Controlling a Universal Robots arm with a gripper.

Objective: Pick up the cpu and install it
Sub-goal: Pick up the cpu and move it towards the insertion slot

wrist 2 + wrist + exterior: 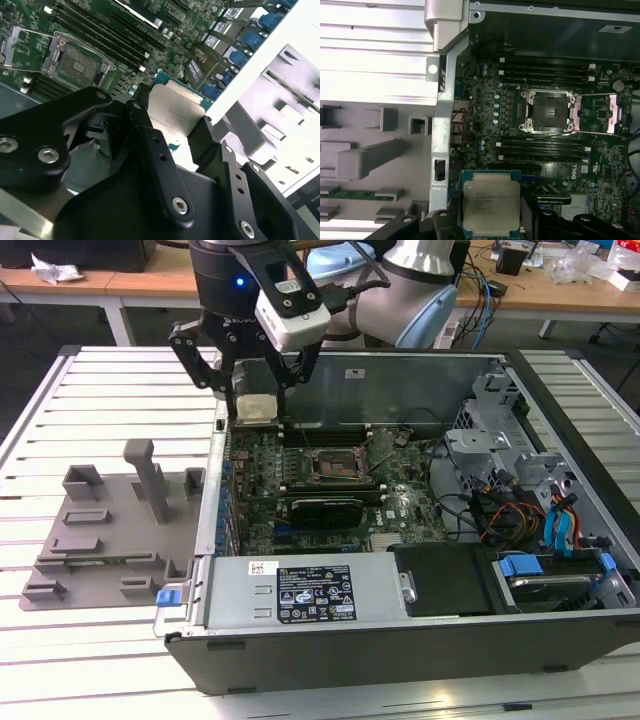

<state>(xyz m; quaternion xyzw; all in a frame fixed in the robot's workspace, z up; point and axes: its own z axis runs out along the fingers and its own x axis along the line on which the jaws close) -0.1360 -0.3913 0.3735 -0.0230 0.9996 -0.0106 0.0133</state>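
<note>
Cpu: the cpu (491,205) is held in the air, flat and level, above the motherboard (400,505) beside the case wall on the exterior view's left, well apart from the socket (551,112).
Cpu surface: a silvery metal lid with faint print and a thin green rim all round, seen in both wrist views.
Gripper: the gripper (256,396) pinches the cpu by two opposite edges, one black finger on each side.
Arm pose: the wrist points straight down over the far corner of the open computer case (420,372), and the pale grey-and-blue joints rise behind it.
Socket: a bare, black-framed square with its metal frame swung open.
Surroundings: a grey fixture tray (100,530) lies on the slatted table (110,390), just beside the case.
</note>
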